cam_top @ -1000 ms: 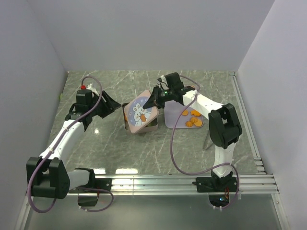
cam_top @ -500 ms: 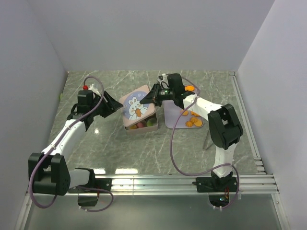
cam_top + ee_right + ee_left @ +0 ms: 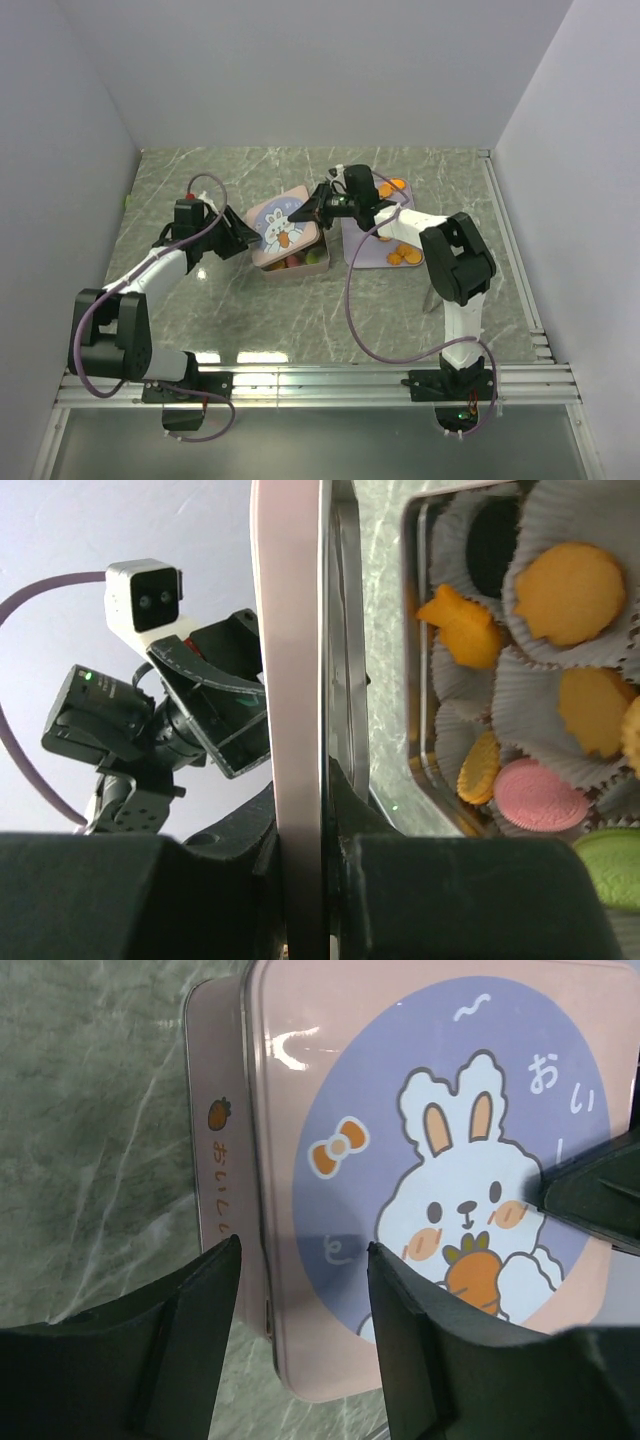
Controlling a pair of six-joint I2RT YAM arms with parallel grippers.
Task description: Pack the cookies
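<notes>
Visibly one pink cookie (image 3: 540, 791), one lid (image 3: 295, 710)

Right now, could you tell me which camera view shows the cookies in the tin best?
The right wrist view: the cookies sit plainly in paper cups. The top external view shows only a colored sliver under the lid; the left wrist view shows just that lid.
</notes>
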